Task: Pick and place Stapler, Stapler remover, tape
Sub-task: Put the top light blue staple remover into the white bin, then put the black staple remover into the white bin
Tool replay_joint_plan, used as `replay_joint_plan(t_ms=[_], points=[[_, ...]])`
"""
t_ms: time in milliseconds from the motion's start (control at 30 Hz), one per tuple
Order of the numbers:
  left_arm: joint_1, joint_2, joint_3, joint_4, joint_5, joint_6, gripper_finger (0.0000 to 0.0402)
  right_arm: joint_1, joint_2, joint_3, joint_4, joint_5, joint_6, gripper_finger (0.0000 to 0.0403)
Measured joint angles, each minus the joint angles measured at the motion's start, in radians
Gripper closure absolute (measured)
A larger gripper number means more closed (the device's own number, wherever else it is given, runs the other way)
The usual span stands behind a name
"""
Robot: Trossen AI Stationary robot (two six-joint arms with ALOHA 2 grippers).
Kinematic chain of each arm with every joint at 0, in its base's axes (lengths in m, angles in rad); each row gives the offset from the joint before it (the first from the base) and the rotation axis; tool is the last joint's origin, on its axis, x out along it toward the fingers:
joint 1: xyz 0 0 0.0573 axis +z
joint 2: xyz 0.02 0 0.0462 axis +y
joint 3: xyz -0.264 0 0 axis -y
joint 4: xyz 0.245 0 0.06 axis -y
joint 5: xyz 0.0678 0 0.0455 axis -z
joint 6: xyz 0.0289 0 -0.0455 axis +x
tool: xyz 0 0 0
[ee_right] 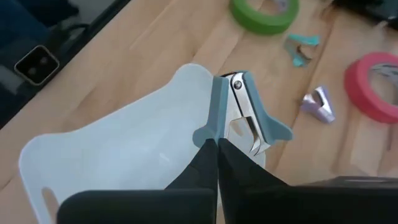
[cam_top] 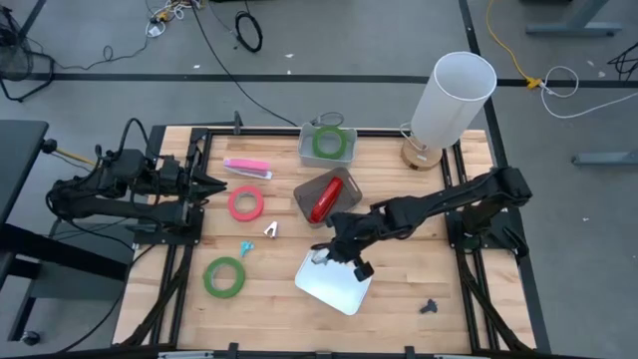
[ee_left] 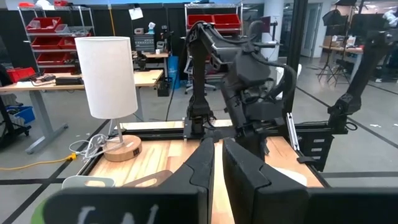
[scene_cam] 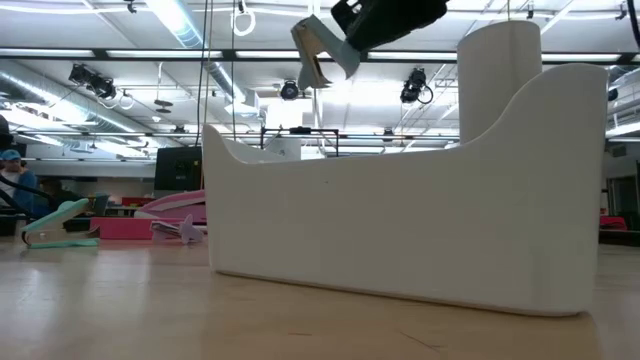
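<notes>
My right gripper (cam_top: 332,251) is shut on a grey-blue stapler remover (ee_right: 239,112), held above a white tray (cam_top: 334,287); the low view shows the remover (scene_cam: 320,50) high over the tray's wall (scene_cam: 400,230). A red stapler (cam_top: 324,199) lies in a grey bin. One green tape roll (cam_top: 329,143) lies in a clear bin, another green roll (cam_top: 225,276) and a red-pink roll (cam_top: 245,204) lie flat on the table. A lavender remover (cam_top: 271,229) and a teal remover (cam_top: 245,247) lie between them. My left gripper (cam_top: 211,184) is shut and empty at the table's left edge. My right gripper pinches the stapler remover between its two fingers (ee_right: 208,158), at the end by the winged grips (ee_right: 214,134); the riveted end (ee_right: 238,84) points away from the fingers. The fingers slant down from the table's right. The remover hangs tilted, lifted clear above the tray.
A white lamp (cam_top: 451,100) stands at the far right. A pink stapler (cam_top: 246,168) lies at the far left of the table. A small dark object (cam_top: 429,306) lies near the front right. Bare wood lies right of the tray.
</notes>
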Motion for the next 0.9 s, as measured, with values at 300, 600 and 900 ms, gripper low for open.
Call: replay_joint_plan(t_ms=[300, 600, 900], points=[[0.000, 0.000, 0.000, 0.000, 0.000, 0.000, 0.0367, 0.018, 0.102, 0.054, -0.016, -0.129, -0.042, 0.0403], [0.000, 0.000, 0.000, 0.000, 0.000, 0.000, 0.0367, 0.018, 0.132, 0.040, 0.012, -0.158, -0.013, 0.0403], [0.000, 0.000, 0.000, 0.001, 0.000, 0.000, 0.0367, 0.018, 0.131, 0.035, 0.021, -0.166, 0.011, 0.0339]])
